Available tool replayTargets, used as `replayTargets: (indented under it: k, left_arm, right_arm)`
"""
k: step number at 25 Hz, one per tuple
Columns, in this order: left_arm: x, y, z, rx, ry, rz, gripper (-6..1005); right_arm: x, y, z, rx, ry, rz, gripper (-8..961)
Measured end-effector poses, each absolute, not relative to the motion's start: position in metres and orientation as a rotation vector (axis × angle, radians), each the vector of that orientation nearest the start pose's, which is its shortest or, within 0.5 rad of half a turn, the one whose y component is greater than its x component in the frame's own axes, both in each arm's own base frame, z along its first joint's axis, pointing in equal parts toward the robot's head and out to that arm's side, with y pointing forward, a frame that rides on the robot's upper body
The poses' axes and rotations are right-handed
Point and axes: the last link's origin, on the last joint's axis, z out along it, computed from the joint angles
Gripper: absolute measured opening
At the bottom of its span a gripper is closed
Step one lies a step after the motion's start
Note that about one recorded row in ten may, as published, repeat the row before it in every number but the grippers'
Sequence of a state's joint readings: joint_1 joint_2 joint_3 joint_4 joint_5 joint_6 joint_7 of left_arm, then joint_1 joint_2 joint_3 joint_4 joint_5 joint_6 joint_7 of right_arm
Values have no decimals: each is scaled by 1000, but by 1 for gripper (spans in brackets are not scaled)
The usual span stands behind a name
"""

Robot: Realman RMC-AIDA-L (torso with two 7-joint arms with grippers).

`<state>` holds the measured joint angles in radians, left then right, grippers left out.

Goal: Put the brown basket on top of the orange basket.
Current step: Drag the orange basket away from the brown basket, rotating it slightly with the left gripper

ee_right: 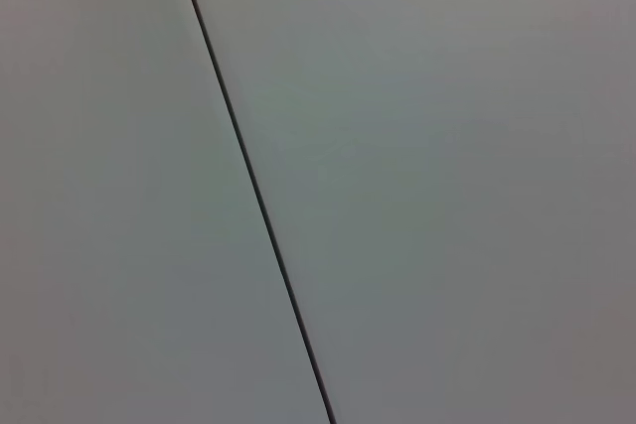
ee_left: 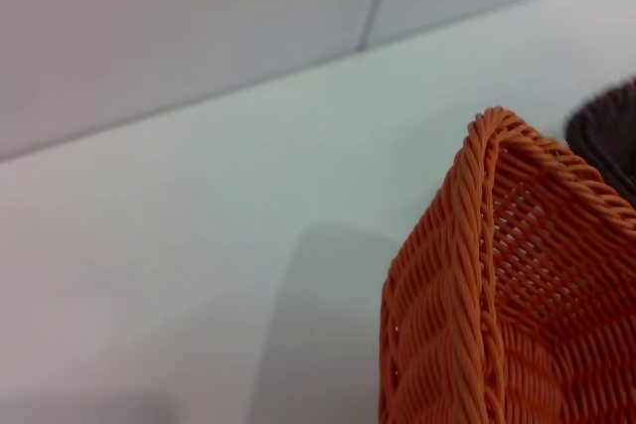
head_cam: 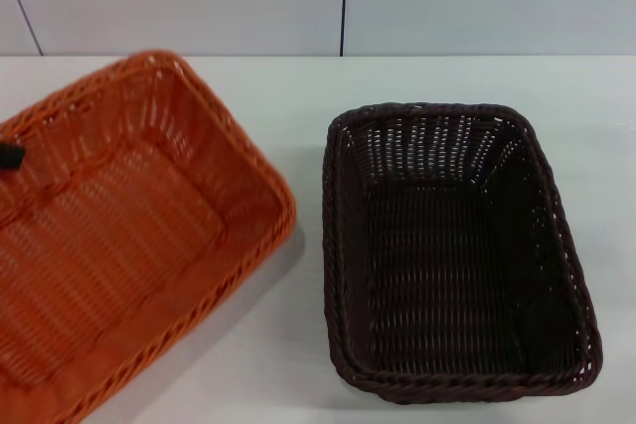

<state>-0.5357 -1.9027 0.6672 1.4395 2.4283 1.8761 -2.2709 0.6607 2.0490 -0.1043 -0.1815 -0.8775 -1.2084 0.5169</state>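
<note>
The orange basket (head_cam: 129, 235) fills the left of the head view, tilted and raised off the white table (head_cam: 298, 86), and it casts a shadow beneath its right side. A small black part of my left gripper (head_cam: 8, 156) shows at the basket's back rim, shut on it. The left wrist view shows one corner of the orange basket (ee_left: 497, 285) from close up. The brown basket (head_cam: 452, 255) rests flat on the table to the right, apart from the orange one, and its edge (ee_left: 611, 136) shows in the left wrist view. My right gripper is out of view.
A pale wall with a dark vertical seam (head_cam: 344, 2) stands behind the table. The right wrist view shows only the wall and its seam (ee_right: 253, 186). Bare tabletop lies behind and between the baskets.
</note>
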Motion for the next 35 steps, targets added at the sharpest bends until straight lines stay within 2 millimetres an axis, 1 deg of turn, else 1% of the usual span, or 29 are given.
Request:
replayTargets:
  k: [2, 5, 9, 10, 13, 14, 15, 17, 20, 21, 22, 23, 25, 27, 35]
  left_arm:
    - [-241, 333, 175, -2458, -1053, 83, 184]
    - [-239, 333, 174, -2478, -1034, 91, 184]
    - [-234, 339, 152, -2561, -1033, 86, 184]
    - [-232, 341, 143, -2589, -1032, 103, 184]
    - [-230, 345, 122, -2638, -1022, 159, 184]
    - [-230, 345, 122, -2638, -1022, 159, 184]
    - [-226, 349, 113, -2656, -1014, 180, 184]
    - [-220, 352, 102, -2680, -1005, 189, 184]
    - [-220, 352, 102, -2680, -1005, 189, 184]
    - [-211, 355, 89, -2724, -976, 199, 184]
    - [-206, 355, 84, -2745, -961, 201, 184]
    - [-203, 355, 79, -2763, -948, 204, 183]
    - [-200, 355, 76, -2775, -939, 206, 182]
    - [-192, 354, 63, -2817, -909, 216, 181]
    - [-185, 357, 53, -2844, -902, 166, 179]
  right_arm:
    - [320, 397, 117, -1098, 551, 1022, 525]
    - [318, 398, 115, -1111, 548, 1021, 525]
    - [318, 398, 115, -1115, 546, 1021, 525]
    - [318, 398, 115, -1115, 546, 1021, 525]
    - [319, 398, 114, -1116, 551, 1016, 525]
    - [320, 397, 113, -1117, 557, 1012, 525]
    - [320, 397, 113, -1117, 557, 1012, 525]
    - [323, 395, 112, -1115, 566, 1006, 525]
    - [325, 393, 111, -1114, 570, 1003, 525]
    - [326, 393, 111, -1114, 572, 1000, 525]
    - [328, 390, 111, -1111, 576, 995, 525]
    - [328, 390, 111, -1111, 576, 995, 525]
    - [330, 388, 111, -1109, 578, 991, 525]
    - [334, 385, 111, -1102, 581, 987, 525]
    - [337, 382, 111, -1097, 589, 986, 525]
